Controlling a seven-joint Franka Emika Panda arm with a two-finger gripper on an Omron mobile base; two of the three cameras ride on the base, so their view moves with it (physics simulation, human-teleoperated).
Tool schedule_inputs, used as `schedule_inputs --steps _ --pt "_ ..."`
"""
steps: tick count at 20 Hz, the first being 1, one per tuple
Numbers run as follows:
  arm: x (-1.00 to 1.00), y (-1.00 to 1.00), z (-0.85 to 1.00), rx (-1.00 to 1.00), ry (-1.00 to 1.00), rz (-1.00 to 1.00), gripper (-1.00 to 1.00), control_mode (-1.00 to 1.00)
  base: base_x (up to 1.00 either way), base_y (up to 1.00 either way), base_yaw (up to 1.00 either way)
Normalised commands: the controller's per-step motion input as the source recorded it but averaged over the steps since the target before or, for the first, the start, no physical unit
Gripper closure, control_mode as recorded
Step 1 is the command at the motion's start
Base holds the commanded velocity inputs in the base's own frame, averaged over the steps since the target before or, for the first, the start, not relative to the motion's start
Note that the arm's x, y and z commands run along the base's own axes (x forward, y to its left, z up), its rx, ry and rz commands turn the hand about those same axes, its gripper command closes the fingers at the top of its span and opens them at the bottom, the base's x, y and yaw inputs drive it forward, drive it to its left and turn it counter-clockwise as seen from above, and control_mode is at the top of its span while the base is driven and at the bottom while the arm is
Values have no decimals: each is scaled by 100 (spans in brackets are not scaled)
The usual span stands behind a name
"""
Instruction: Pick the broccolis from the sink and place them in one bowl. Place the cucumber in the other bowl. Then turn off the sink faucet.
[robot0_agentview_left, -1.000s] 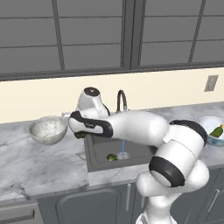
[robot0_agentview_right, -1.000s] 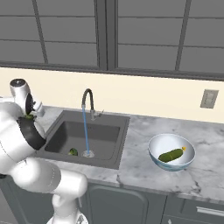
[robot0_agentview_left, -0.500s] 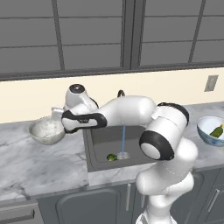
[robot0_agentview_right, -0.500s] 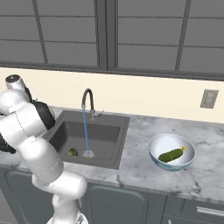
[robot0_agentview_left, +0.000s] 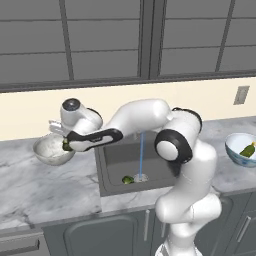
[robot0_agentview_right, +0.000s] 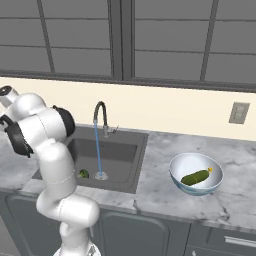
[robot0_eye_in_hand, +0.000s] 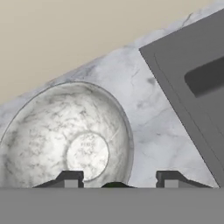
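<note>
Item: gripper, carried at the rim of the speckled bowl. A small dark-green clump, taken to be a broccoli, is seen pinched between the half-spread fingers; in the hand view a sliver of green is visible between the fingertips.

Item: speckled bowl, lying ahead of and below the fingers, its hollow bare, its rim under the near tip.

Item: second broccoli, lying in the sink, well to the right of the hand, beside the drain.

Item: cucumber, lying in the blue-rimmed bowl, far from the hand.

Item: faucet, water running, not yet shut off.

Risk: the hand is judged to be over the rim rather than the centre; if released here, the broccoli could strike the rim and roll onto the counter.
</note>
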Motion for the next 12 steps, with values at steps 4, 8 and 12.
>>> schedule_inputs --steps 4,8,12 --pt "37 44 2 0 0 -21 100 -100 0 0 0" --pt "54 38 0 0 0 -18 -100 -100 0 0 0" --pt "43 15 0 0 0 -16 -100 -100 0 0 0"
